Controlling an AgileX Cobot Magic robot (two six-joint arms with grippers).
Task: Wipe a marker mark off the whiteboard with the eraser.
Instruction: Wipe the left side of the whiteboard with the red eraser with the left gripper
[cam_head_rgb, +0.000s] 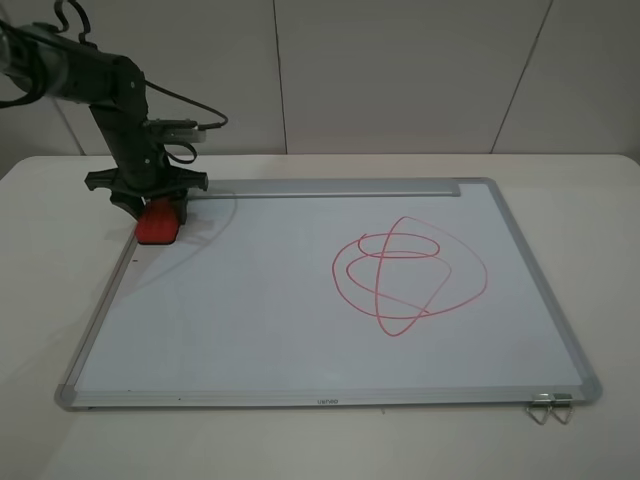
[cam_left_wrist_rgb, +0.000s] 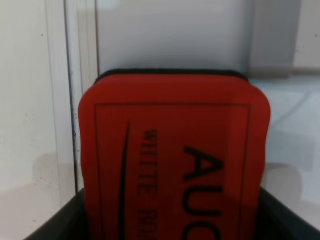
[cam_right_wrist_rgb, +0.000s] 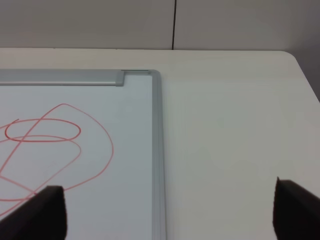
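Observation:
The red eraser (cam_head_rgb: 158, 225) rests flat on the whiteboard (cam_head_rgb: 250, 320) at its far left corner, just below the silver tray strip (cam_head_rgb: 330, 188). My left gripper (cam_head_rgb: 156, 203) is shut on it from above. In the left wrist view the eraser (cam_left_wrist_rgb: 170, 150) fills the picture, showing dark lettering and its black felt edge. A small dark marker mark shows just in front of the eraser; the board under the eraser is hidden. My right gripper (cam_right_wrist_rgb: 170, 215) is open, hovering well back from the board's far right corner and outside the exterior high view.
A large red drawing of overlapping ovals (cam_head_rgb: 410, 275) sits right of the board's middle, also in the right wrist view (cam_right_wrist_rgb: 50, 145). Metal clips (cam_head_rgb: 548, 408) hang at the near right corner. The white table (cam_head_rgb: 600, 200) surrounds the board, walls behind.

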